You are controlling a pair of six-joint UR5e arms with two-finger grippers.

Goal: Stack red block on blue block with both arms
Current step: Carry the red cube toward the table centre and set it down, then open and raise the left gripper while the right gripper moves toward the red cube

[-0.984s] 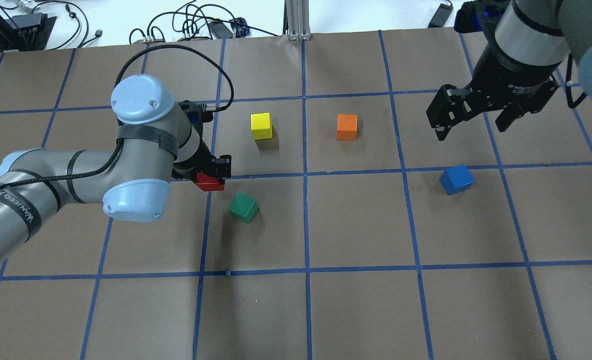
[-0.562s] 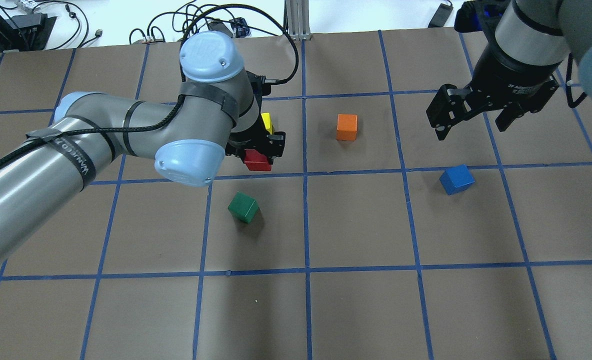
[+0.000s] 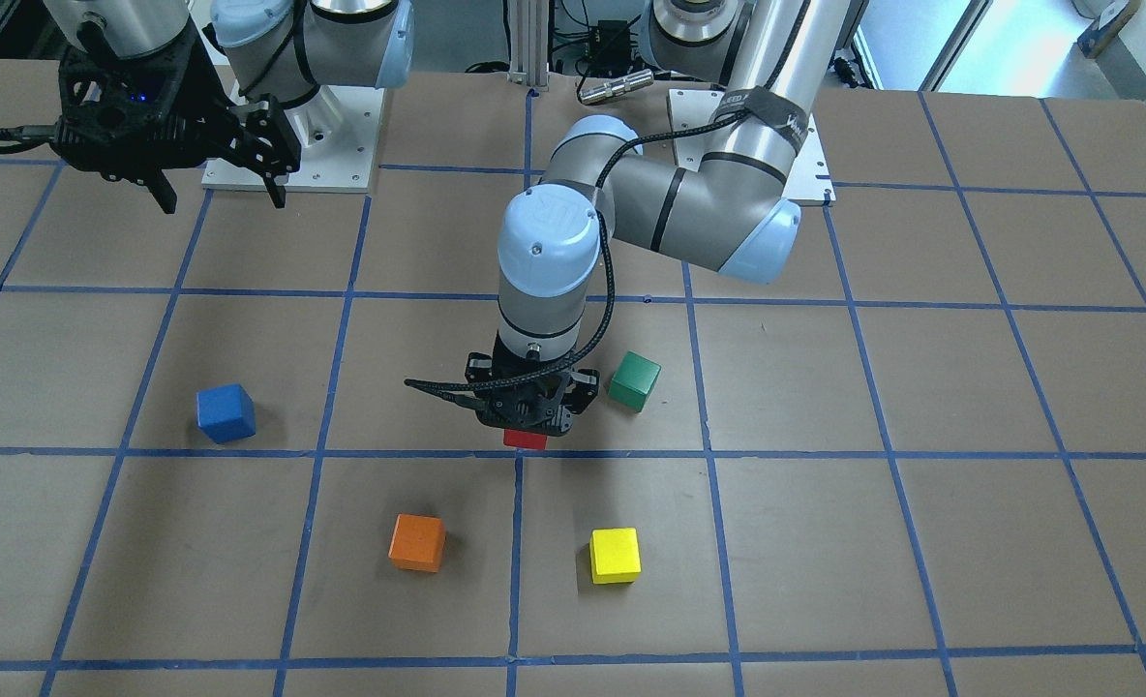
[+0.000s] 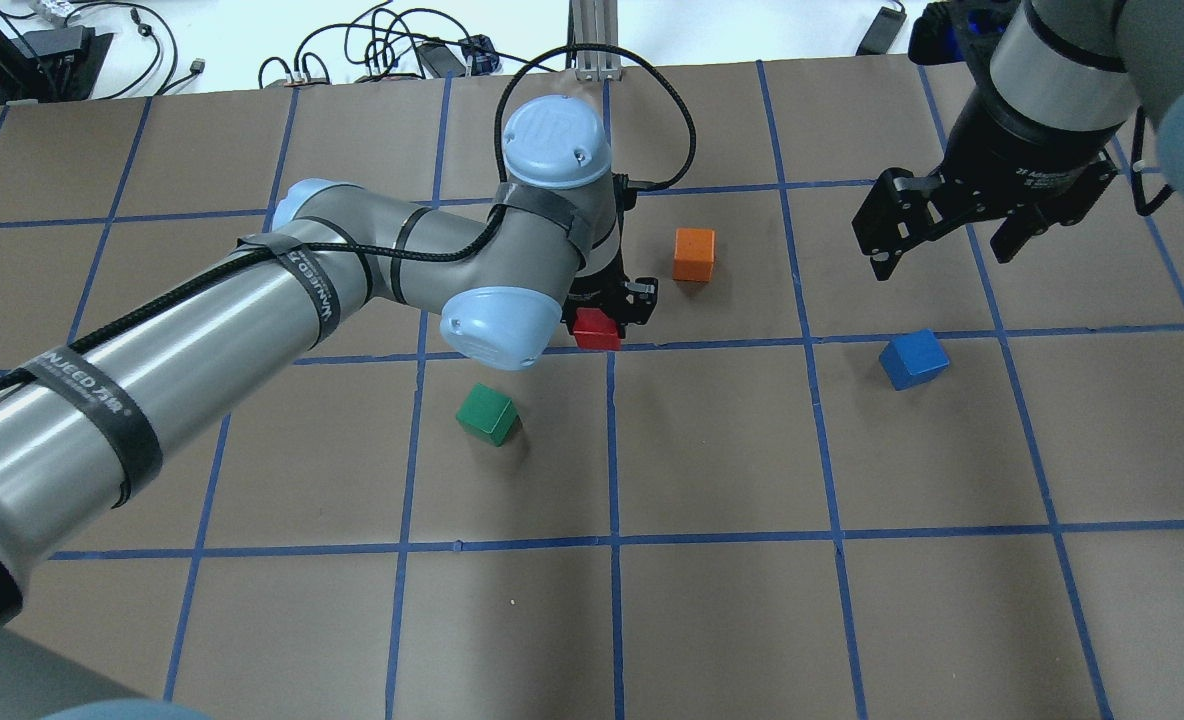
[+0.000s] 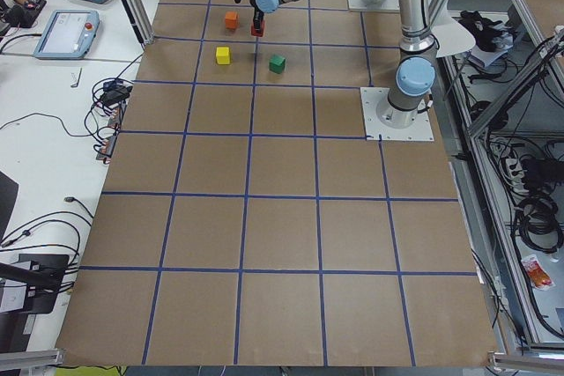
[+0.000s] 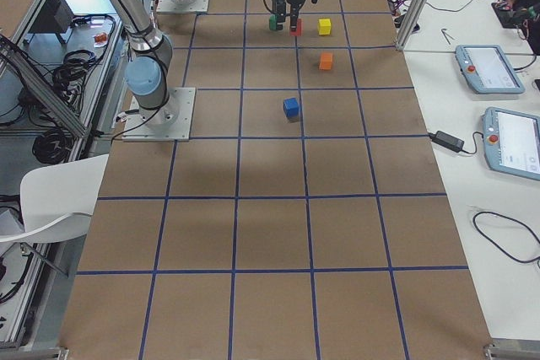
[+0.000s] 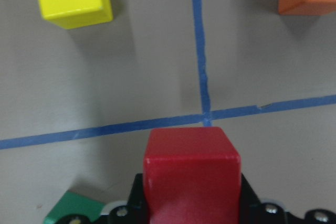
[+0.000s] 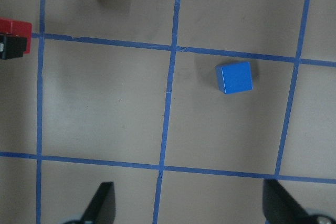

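Front-facing view: left gripper (image 3: 525,418) clenched on the red block (image 3: 525,439), over a tape crossing (image 3: 518,453) about midway between the 2 side edges of the worktop (image 3: 970,387). The green block (image 3: 634,380) sits just beside it; the orange block (image 3: 417,542) and yellow block (image 3: 616,556) lie nearer the operators' edge. The blue block (image 3: 226,413) rests alone toward the robot's right-hand edge, well apart from the red block. The right gripper (image 3: 217,198) hangs released, grasping nothing.

Overhead view: the red block shows partly under the left wrist; the right gripper is spread, between the blue block and the far edge.

Side views: the 5 cubes are too small to judge any grip.

Left wrist view: the red block fills the lower centre, with the tape crossing just beyond it.

Right wrist view: the blue block lies flat; 2 spread fingertips (image 8: 102,203) stand apart from it.
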